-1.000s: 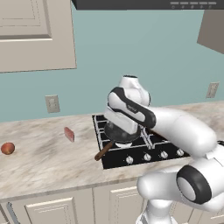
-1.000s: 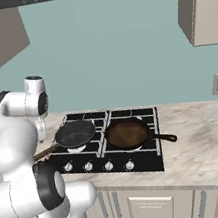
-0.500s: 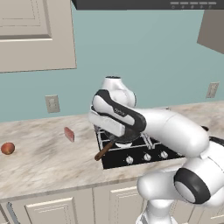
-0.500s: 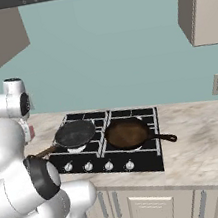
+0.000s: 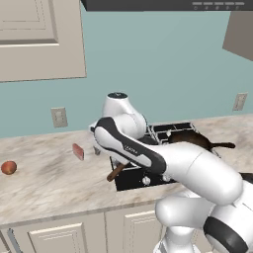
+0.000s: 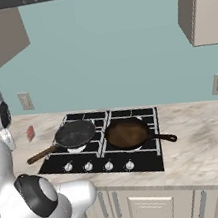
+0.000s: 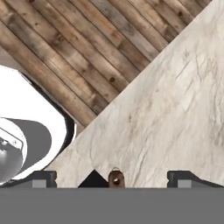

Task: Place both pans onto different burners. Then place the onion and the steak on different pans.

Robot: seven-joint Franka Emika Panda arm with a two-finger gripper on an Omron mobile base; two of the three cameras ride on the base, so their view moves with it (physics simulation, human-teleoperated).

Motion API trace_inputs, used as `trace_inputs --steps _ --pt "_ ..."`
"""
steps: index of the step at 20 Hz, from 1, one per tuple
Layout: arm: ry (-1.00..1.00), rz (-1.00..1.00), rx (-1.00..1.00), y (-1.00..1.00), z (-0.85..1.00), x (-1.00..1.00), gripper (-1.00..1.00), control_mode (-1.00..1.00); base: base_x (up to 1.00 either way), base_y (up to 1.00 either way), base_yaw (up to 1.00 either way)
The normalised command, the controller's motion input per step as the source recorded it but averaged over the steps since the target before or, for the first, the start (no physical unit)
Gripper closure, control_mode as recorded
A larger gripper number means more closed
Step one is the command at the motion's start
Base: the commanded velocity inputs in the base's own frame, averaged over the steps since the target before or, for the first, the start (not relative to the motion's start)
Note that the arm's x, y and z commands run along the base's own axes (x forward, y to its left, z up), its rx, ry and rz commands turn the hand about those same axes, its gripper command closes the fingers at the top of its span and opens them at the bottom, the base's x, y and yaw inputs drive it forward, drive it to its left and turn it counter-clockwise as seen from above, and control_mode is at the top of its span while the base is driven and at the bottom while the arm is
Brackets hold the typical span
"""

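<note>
On 2 burners [image 6: 113, 114] sit pans [image 6: 75, 134] (gripper [image 7: 113, 176] open).

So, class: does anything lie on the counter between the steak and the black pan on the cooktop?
Nothing visible does. In the right base view, bare counter separates the steak from the black pan, whose wooden handle points left.

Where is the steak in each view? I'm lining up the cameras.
Left base view: steak on the counter, left of centre, left of the cooktop.
Right base view: far left on the counter, left of the cooktop.
Hand view: not there.
Shared landmark: the cooktop.
</note>
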Motion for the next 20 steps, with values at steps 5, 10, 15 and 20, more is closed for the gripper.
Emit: trace_inputs --steps 5,10,15,20 --pt "-0.06 0.07 0.0 0.55 0.0 -0.11 -1.0 -1.0 0.0 0.0 0.0" --pt "-0.01 0.13 0.0 0.38 0.01 0.01 -1.0 -1.0 0.0 0.0 0.0" --pt "-0.02 0.18 0.0 0.31 0.09 0.02 -1.0 -1.0 0.0 0.0 0.0" --pt "-0.11 0.21 0.0 0.24 0.07 0.0 -1.0 -1.0 0.0 0.0 0.0"
